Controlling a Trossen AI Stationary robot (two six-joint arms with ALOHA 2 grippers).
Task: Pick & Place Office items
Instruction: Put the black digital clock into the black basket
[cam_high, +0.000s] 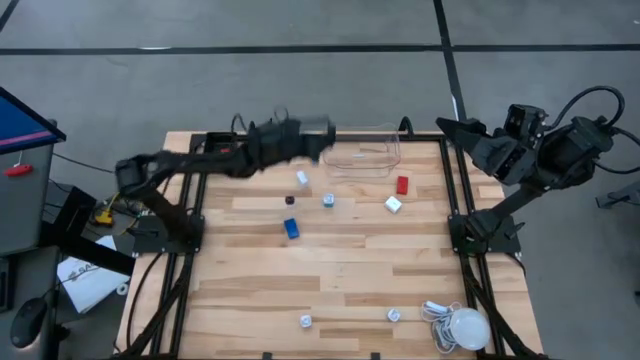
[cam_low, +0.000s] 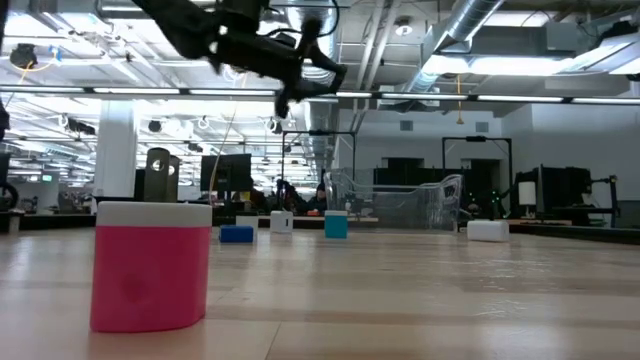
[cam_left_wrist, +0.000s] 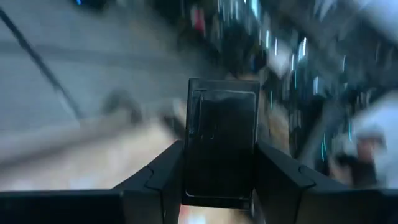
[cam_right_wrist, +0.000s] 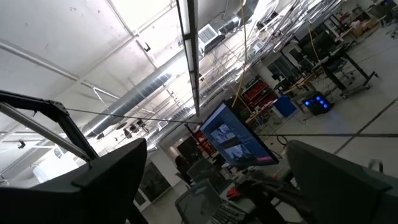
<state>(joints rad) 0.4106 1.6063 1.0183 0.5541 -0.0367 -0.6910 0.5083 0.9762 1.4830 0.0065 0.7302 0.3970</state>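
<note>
- Nearest in the low view, a pink block with a white top (cam_low: 152, 265) stands upright on the wooden bench (cam_low: 420, 300), lower left of that frame.
- At the bottom of the high view, two small silvery pieces (cam_high: 306, 321) (cam_high: 394, 315) lie near the bench edge, with the big white bulb and its coiled cable (cam_high: 462, 327) at the lower right.
- Mid-bench from above: a blue block (cam_high: 291, 228), a small dark piece (cam_high: 290, 200) just above it, a pale blue piece (cam_high: 328, 201), a white block (cam_high: 393, 205) and a red block (cam_high: 402, 184), all apart from one another; another white piece (cam_high: 302, 178) lies higher up.
- The left tool (cam_high: 318, 134) is up off the bench, reaching toward the clear container (cam_high: 362, 158) at the top centre of the high view.
- In the left wrist view, that tool (cam_left_wrist: 219, 180) is clamped on a black block (cam_left_wrist: 221, 146), one finger (cam_left_wrist: 155, 180) pressed on each side, and the block stands upright between them.
- In the low view the left arm (cam_low: 250, 45) hangs high at the upper left, well above the far row of pieces.
- The right arm (cam_high: 540, 150) waits folded at the upper right of the high view, off the bench; its tool (cam_right_wrist: 214, 186) stands wide apart with nothing between the fingers, pointing across the room and slightly upward.
</note>
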